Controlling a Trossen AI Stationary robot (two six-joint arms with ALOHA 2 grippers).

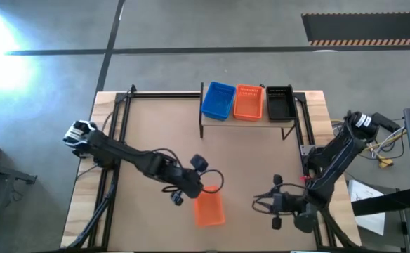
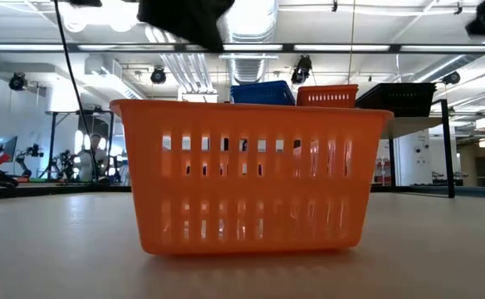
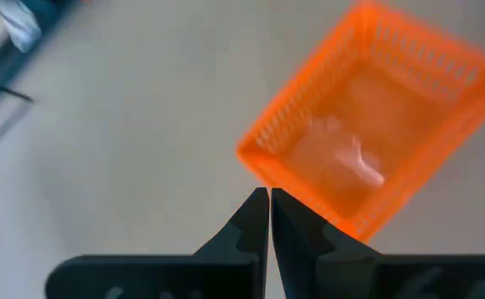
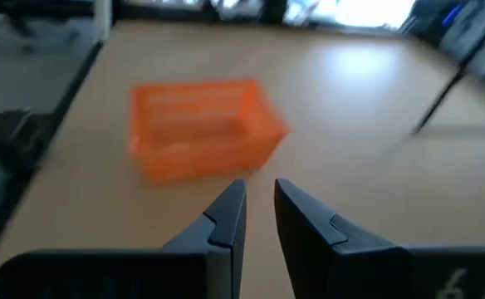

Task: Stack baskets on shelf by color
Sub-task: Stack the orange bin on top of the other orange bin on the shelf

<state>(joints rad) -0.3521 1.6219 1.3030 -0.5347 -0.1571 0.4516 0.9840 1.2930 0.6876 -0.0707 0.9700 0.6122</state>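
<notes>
Shelf (image 1: 212,124) stands at the far side of the desk (image 1: 149,126), carrying three baskets in a row: blue basket (image 1: 218,100) on the left, orange shelf basket (image 1: 248,102) in the middle, black basket (image 1: 279,103) on the right. In the low view these three show behind and above the near basket, blue apparently tilted against its neighbour. A fourth, loose orange basket (image 1: 208,209) sits upright on the desk near the front edge, open side up, nothing inside. Left claw (image 1: 203,188) hangs just above and beside that basket's far-left corner; its fingers (image 3: 255,223) are pressed together with nothing between them, the basket rim just past the tips, not gripped. Right claw (image 1: 260,202) is moving well above the desk to the right of the loose basket, well apart from it, pointed toward it, fingers (image 4: 226,218) standing at a narrow gap, empty.
</notes>
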